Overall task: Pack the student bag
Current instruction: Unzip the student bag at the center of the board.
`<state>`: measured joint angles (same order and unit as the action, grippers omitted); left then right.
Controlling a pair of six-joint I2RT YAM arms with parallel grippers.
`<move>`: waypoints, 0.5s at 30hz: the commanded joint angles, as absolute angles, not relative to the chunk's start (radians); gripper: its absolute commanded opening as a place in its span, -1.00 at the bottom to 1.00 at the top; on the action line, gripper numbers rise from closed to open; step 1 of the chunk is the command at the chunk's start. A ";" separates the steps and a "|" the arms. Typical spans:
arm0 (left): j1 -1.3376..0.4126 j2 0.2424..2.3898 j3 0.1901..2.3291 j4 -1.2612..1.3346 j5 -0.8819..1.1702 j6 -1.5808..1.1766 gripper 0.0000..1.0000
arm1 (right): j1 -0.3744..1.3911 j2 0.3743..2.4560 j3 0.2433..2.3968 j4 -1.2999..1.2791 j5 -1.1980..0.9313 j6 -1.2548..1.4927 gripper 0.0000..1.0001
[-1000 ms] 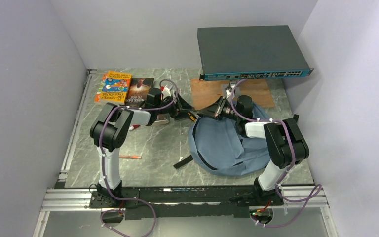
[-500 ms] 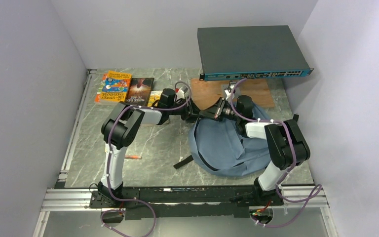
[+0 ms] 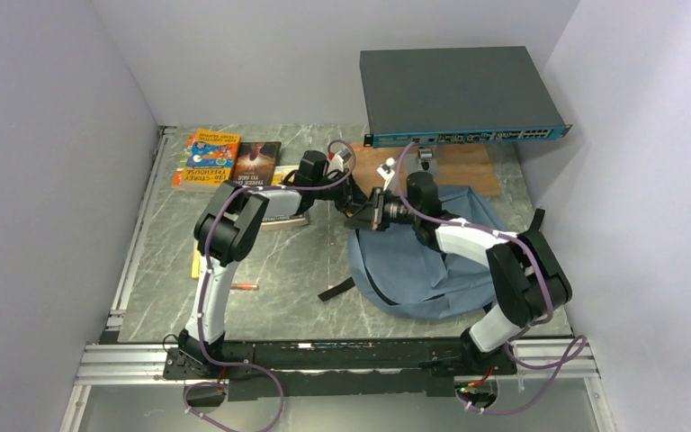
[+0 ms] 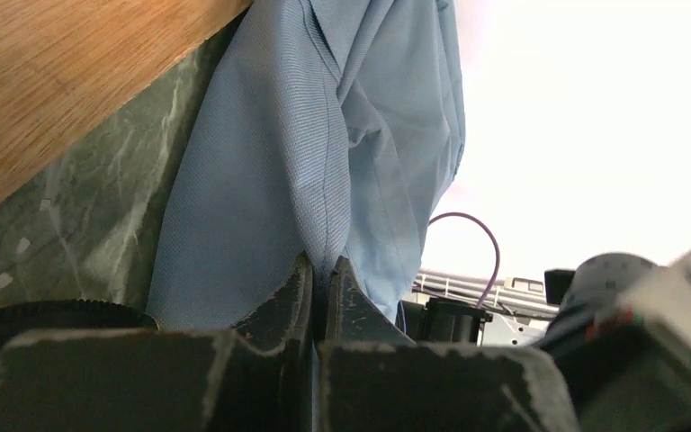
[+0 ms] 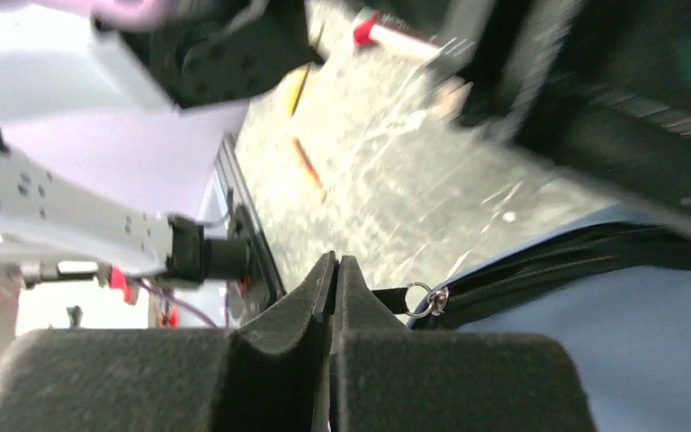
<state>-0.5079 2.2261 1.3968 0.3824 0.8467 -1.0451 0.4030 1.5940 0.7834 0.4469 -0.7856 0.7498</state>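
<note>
At the left gripper (image 4: 319, 270): a fold of bag (image 4: 324, 135), pinched tight, likely to anchor the cloth; rest slumped behind the right gripper (image 5: 336, 263). Pressed together too, zip ring (image 5: 421, 300) just beside its tips; cannot tell whether caught. Probably tensioning the zip.

Soft dusty blue-grey fabric backpack (image 3: 432, 265), black zipper trim, black straps. Slumped flat on right half of grey marbled tabletop (image 3: 297, 261). One black strap (image 3: 335, 291) trailing off near-left side. Far-left edge gathered into a raised fold, clamped in left gripper (image 4: 319, 288). Black zipper (image 5: 540, 261) with small metal ring pull (image 5: 423, 300) just beside right gripper (image 5: 335, 270), tips pressed together.
</note>
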 commanded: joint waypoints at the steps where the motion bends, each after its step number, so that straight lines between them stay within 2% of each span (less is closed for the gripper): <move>1: -0.485 2.250 1.455 0.370 0.841 -1.005 -1.00 | 0.557 1.441 0.731 0.355 -0.921 0.594 -1.00; 4: -0.479 2.250 1.458 0.363 0.841 -1.003 -1.00 | 0.618 1.292 0.604 0.229 -0.940 0.454 -1.00; 8: -0.478 2.249 1.466 0.341 0.847 -0.991 -1.00 | 0.630 1.067 0.472 0.054 -0.935 0.431 -1.00; 14: -0.477 2.214 1.478 0.264 0.835 -0.947 -1.00 | 0.630 0.837 0.426 -0.074 -0.674 0.502 -1.00; 15: -0.477 2.202 1.479 0.243 0.829 -0.935 -0.94 | 0.630 0.829 0.430 -0.099 -0.613 0.500 -1.00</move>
